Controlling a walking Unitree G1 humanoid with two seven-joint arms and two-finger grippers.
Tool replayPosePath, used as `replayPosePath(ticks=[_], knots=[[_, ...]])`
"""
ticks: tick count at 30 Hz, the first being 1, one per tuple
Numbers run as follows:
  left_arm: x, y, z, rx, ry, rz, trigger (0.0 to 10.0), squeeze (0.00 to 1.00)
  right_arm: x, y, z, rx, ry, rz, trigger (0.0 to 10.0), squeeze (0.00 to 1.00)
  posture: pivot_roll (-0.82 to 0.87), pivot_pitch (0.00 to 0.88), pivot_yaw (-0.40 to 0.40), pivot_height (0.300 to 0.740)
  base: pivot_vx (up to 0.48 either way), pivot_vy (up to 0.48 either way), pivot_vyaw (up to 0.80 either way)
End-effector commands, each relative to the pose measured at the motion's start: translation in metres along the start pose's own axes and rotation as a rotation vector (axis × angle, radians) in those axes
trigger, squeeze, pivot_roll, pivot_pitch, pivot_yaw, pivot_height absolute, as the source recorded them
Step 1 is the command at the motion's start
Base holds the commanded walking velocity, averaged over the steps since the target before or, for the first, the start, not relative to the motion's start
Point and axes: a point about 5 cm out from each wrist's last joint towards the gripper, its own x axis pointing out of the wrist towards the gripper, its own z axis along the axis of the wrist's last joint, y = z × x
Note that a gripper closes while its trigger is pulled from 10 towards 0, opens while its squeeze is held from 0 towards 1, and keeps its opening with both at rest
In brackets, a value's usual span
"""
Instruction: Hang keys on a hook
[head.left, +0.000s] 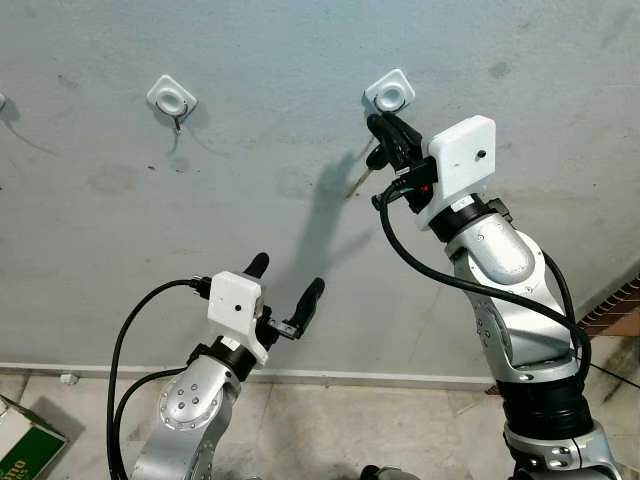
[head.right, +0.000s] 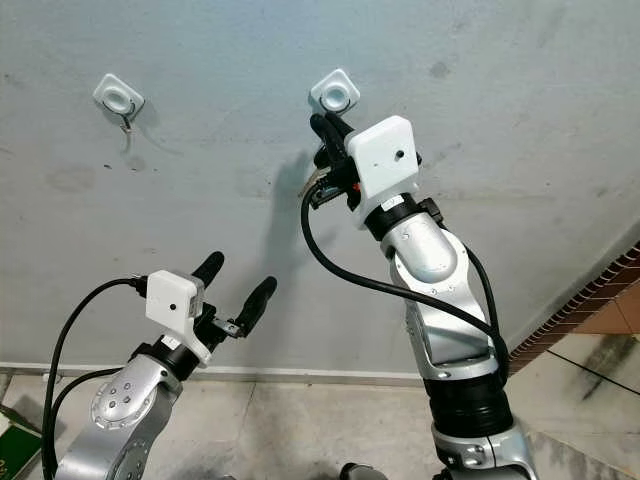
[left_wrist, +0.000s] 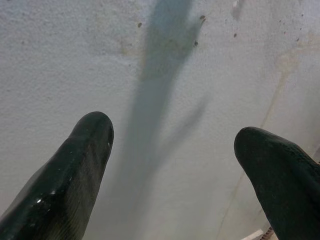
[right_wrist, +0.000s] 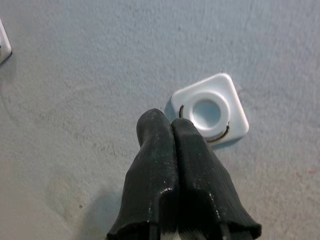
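Observation:
A white square hook (head.left: 389, 92) is stuck on the grey wall, with a second one (head.left: 172, 97) further left. My right gripper (head.left: 378, 122) is raised, its shut fingertips (right_wrist: 159, 125) just short of the lower edge of the right hook (right_wrist: 210, 112). A thin key (head.left: 358, 182) hangs out below those fingers, just off the wall. My left gripper (head.left: 288, 275) is held low in front of the wall, open, with nothing between its fingers (left_wrist: 85, 145).
The grey wall (head.left: 300, 200) fills the space ahead. A green and white box (head.left: 25, 445) lies on the floor at bottom left. A brick edge (head.left: 615, 305) stands at the right. A third hook (right_wrist: 2, 42) sits further along the wall.

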Motion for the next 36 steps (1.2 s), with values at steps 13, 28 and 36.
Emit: replayPosePath(ticks=[13,28,36], knots=[[0.002,-0.002,0.0,-0.008,0.004,-0.001,10.0,0.0,0.012,-0.007,0.008,0.037,-0.044,-0.059,10.0,0.0,0.02,0.148,0.034,0.74,0.0,0.0,0.0],[0.004,-0.002,-0.001,-0.018,0.004,0.001,10.0,0.0,0.013,-0.027,-0.003,0.176,-0.024,-0.171,10.0,0.0,0.02,0.146,0.032,0.74,0.0,0.0,0.0],[0.005,-0.001,-0.001,-0.018,0.004,-0.001,10.0,0.0,0.01,-0.038,-0.009,0.234,-0.022,-0.213,10.0,0.0,0.02,0.143,0.036,0.74,0.0,0.0,0.0]])
